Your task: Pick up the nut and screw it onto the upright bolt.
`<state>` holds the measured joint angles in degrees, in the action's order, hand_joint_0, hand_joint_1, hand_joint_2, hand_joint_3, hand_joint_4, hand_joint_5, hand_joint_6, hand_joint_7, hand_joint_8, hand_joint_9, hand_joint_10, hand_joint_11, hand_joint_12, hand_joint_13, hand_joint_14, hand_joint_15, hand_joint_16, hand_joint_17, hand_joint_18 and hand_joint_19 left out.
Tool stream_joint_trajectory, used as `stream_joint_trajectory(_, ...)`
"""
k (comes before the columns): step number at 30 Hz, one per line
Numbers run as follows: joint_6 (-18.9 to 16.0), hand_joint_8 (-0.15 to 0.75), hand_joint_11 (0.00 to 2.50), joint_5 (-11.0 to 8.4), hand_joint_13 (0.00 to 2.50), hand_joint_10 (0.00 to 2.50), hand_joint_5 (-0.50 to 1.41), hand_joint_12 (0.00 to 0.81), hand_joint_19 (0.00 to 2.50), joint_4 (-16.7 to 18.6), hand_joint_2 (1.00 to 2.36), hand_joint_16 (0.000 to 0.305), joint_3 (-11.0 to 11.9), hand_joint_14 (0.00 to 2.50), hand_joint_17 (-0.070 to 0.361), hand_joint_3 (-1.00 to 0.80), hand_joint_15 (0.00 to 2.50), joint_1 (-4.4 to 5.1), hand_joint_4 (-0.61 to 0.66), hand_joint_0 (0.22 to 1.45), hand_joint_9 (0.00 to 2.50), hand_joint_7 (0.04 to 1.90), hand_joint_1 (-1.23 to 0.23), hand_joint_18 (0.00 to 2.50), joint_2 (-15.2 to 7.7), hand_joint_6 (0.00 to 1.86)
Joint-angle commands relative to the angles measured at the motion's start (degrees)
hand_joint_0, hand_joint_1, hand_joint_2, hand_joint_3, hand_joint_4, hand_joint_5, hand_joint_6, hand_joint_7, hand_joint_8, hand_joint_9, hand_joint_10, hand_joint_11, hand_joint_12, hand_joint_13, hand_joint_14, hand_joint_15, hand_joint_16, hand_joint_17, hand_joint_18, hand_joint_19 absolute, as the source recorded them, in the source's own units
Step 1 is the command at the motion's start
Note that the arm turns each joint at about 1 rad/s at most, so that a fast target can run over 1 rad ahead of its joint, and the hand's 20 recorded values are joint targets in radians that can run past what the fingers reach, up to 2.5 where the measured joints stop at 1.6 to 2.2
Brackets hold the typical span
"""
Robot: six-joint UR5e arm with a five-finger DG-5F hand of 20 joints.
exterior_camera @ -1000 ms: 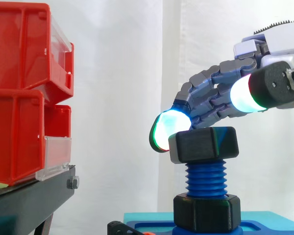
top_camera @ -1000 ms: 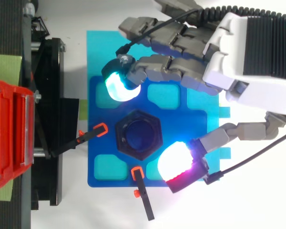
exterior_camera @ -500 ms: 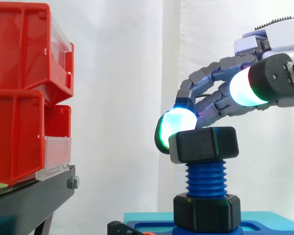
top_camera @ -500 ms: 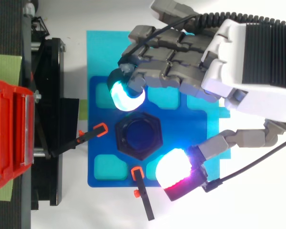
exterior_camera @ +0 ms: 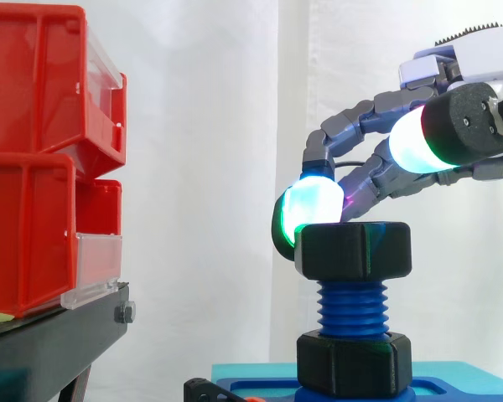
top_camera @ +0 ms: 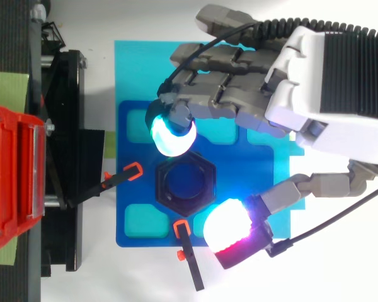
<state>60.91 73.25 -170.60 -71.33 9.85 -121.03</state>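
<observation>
A black hex nut [exterior_camera: 352, 249] sits on top of the upright blue bolt [exterior_camera: 352, 308], level on its thread. Seen from above, the nut [top_camera: 184, 186] is at the middle of the blue base plate [top_camera: 138, 220]. My hand [top_camera: 315, 82] comes in from the right and is curled over the nut. One glowing fingertip [top_camera: 172, 133] presses the nut's far upper edge. The thumb's pad [top_camera: 227, 226] hangs clear of its near corner. In the side view the hand [exterior_camera: 478, 84] hangs above and to the right of the nut.
A second black nut [exterior_camera: 354, 362] sits at the bolt's foot on the plate. Stacked red bins [exterior_camera: 42, 151] stand on a black stand [exterior_camera: 50, 343] to the left. Two orange-tipped clamps [top_camera: 133, 170] [top_camera: 181, 228] hold the plate's left and near sides.
The fingertip has closed in on the nut. The nut has turned a little on the bolt and now sits level.
</observation>
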Motion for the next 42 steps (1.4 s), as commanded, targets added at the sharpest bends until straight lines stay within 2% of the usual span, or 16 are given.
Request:
stream_joint_trajectory(1,0.00,0.333,0.03,-0.04,0.44,0.00,-0.05,0.389,0.00,0.00,1.00,0.052,-0.04,0.00,0.117,-0.50,0.00,0.00,0.35,0.41,0.76,1.02,-0.52,0.08,0.00,0.50)
stream_joint_trajectory(10,0.00,0.329,0.06,-0.04,0.49,0.00,-0.03,0.380,0.00,-0.26,1.00,0.050,-0.04,0.00,0.112,-0.50,0.00,0.00,0.32,0.41,0.87,1.05,-0.51,0.12,0.00,0.50)
stream_joint_trajectory(21,0.00,0.306,0.07,0.05,0.62,0.00,0.01,0.353,0.00,-0.87,1.00,0.046,-0.04,0.00,0.103,-0.50,0.00,0.00,0.22,0.43,1.07,1.09,-0.50,0.24,0.00,0.50)
stream_joint_trajectory(31,0.00,0.249,0.09,0.05,0.75,0.00,0.05,0.311,0.00,-1.23,1.00,0.041,-0.04,0.00,0.093,-0.50,0.01,-0.18,0.07,0.46,1.35,1.15,-0.50,0.37,0.00,0.50)
stream_joint_trajectory(42,0.00,0.138,0.13,-0.04,0.96,0.00,0.10,0.257,0.07,-1.23,1.00,0.033,-0.04,0.00,0.074,-0.50,0.01,-0.18,0.03,0.47,1.66,1.23,-0.51,0.63,0.00,0.50)
